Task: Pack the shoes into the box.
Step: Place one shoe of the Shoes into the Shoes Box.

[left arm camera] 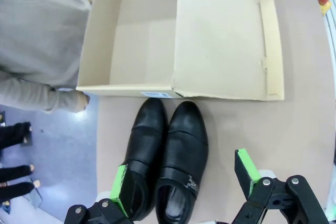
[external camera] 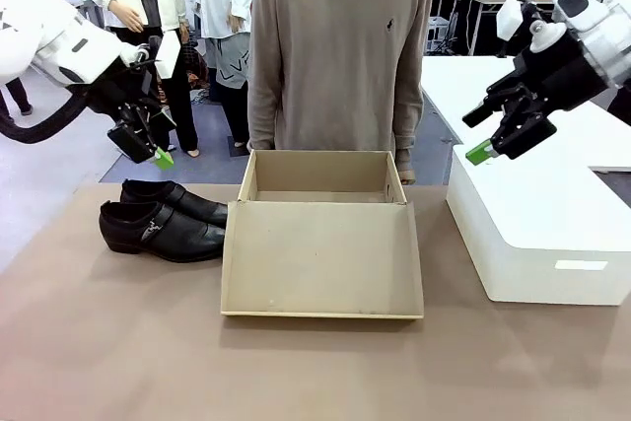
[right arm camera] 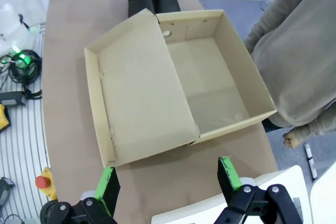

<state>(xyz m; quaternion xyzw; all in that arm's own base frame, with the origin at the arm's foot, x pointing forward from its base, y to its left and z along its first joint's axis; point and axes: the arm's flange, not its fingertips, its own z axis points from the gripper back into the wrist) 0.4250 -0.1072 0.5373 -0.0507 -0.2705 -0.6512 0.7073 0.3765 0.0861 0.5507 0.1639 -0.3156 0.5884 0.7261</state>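
Two shoes (external camera: 163,229) rest on brown table (external camera: 118,342).

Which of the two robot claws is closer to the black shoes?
Left. The left gripper hovers open well above the shoes; the right gripper is far across, over the white box.
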